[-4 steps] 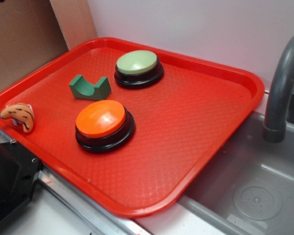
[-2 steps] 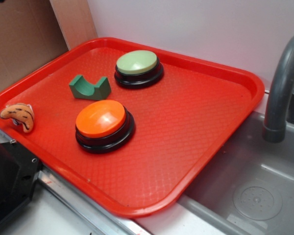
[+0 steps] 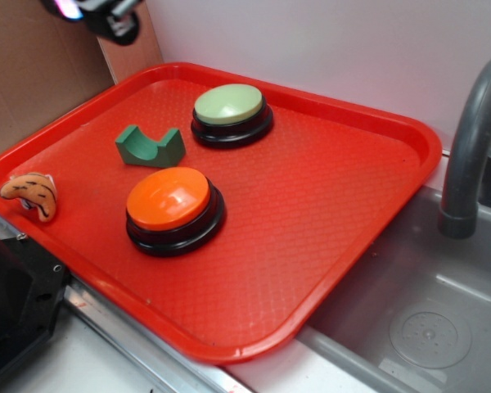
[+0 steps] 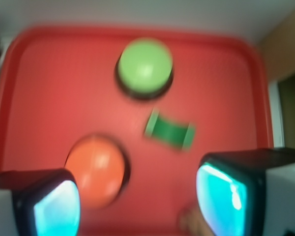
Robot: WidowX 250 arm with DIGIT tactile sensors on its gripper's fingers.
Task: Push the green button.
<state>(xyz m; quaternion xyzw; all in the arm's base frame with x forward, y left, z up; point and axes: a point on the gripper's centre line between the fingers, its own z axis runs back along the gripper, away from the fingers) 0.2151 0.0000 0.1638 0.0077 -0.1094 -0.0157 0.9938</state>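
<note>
The green button [image 3: 228, 105], a pale sage dome on a black base, sits at the far side of the red tray [image 3: 327, 213]. In the wrist view the green button [image 4: 145, 67] shows ahead, blurred. My gripper [image 3: 98, 15] is high above the tray's far left corner, only partly in the exterior view. In the wrist view my gripper [image 4: 137, 199] is open and empty, its cyan pads [image 4: 219, 194] wide apart, well above the tray and far from the button.
An orange button [image 3: 169, 200] sits near the tray's front left, a dark green arch block [image 3: 150, 146] between the two buttons. A small orange striped toy [image 3: 29, 193] lies at the tray's left edge. A grey sink [image 3: 425, 319] and faucet [image 3: 473, 139] are at the right.
My gripper has entered the exterior view at the top left; before, it was out of view. The things on the tray have not moved.
</note>
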